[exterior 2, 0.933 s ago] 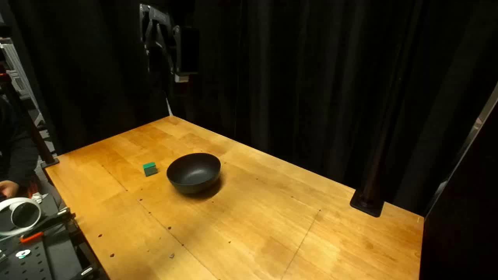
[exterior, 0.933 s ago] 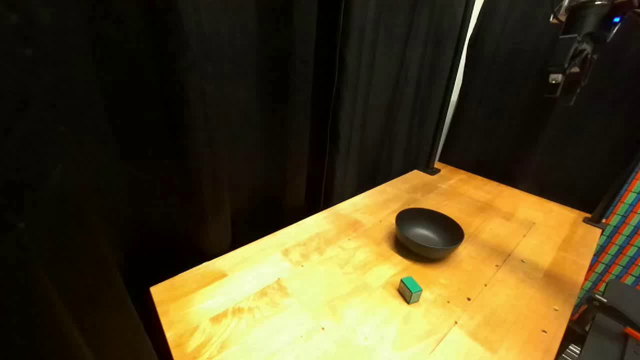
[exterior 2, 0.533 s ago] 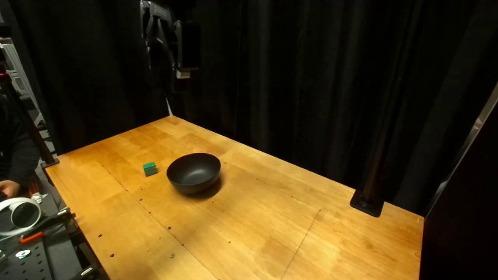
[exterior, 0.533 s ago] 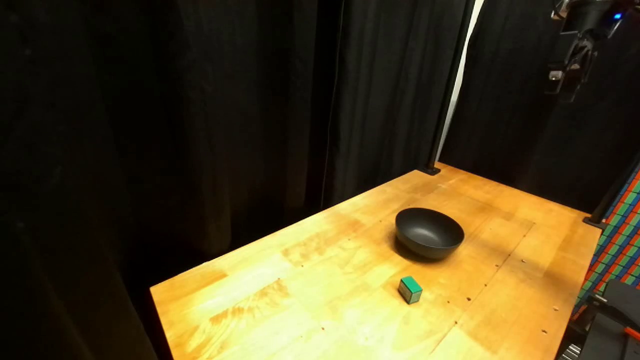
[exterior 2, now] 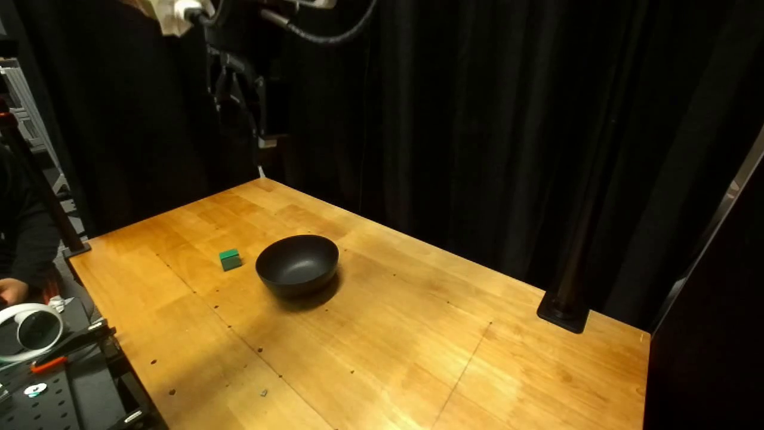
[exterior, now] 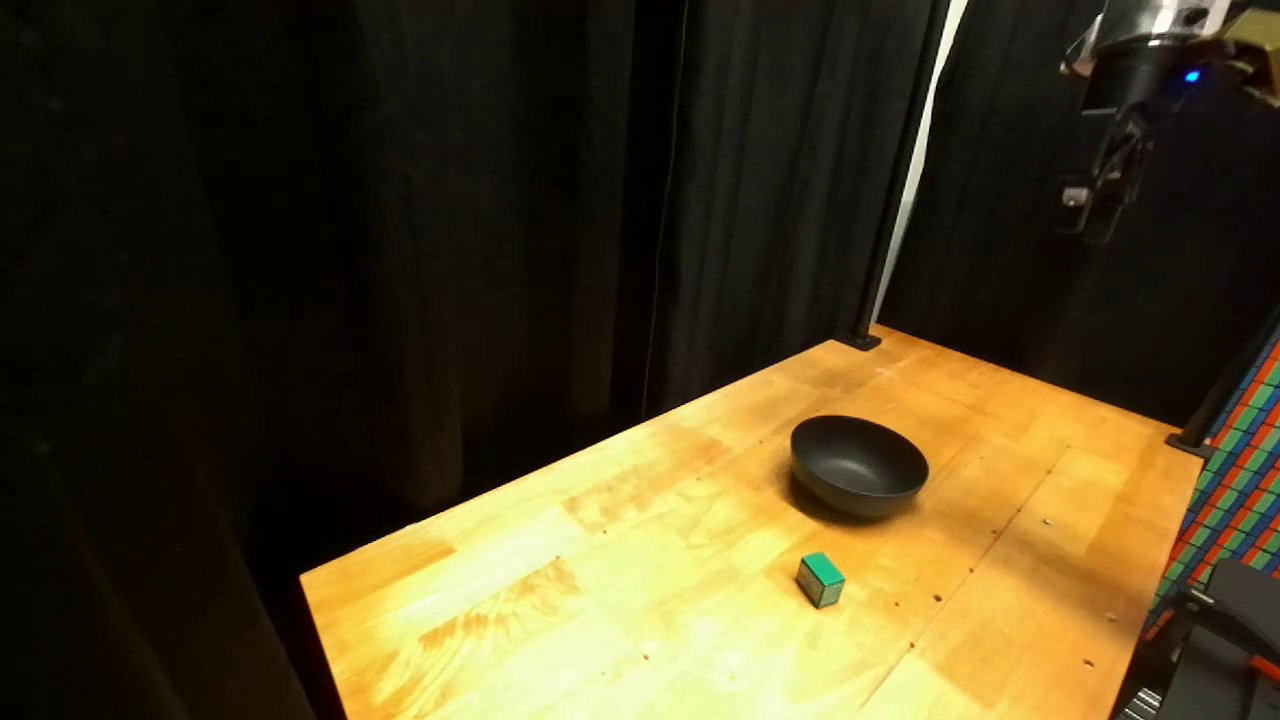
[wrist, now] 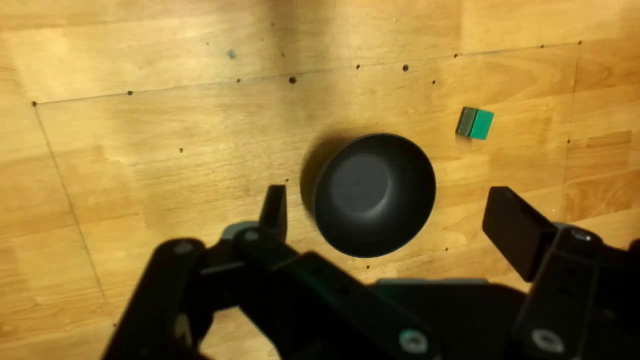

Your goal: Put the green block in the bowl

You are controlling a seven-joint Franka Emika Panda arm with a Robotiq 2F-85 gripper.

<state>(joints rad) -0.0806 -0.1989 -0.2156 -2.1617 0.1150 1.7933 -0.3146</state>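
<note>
The green block (wrist: 475,123) rests on the wooden tabletop (exterior 2: 388,334), outside the black bowl (wrist: 360,187) but near it, at about two o'clock from it in the wrist view, as the gripper (wrist: 392,215) hangs high above with its fingers (wrist: 517,232) spread wide and holding nothing. The danger, by this line-up, is a poor approach: the fingers frame the bowl rather than the block, so a straight descent would likely miss the target and may strike the bowl's edge, tipping or shoving it. Even aimed toward two o'clock, the finger on the nine o'clock side could clip the bowl, since the pair sit so close, and the block lies slightly askew to the grip, so a careless pinch may catch a corner and send it skidding. Letting go from too high could bounce it back out. Hard to make out in both exterior views, the dark gripper merges with the black curtain (exterior 2: 447,149), its exact height uncertain; the arm (exterior: 1155,20) is cut off at about two o'clock in an exterior view, and the block's underside is hidden, any markings on its side too small to read.
</note>
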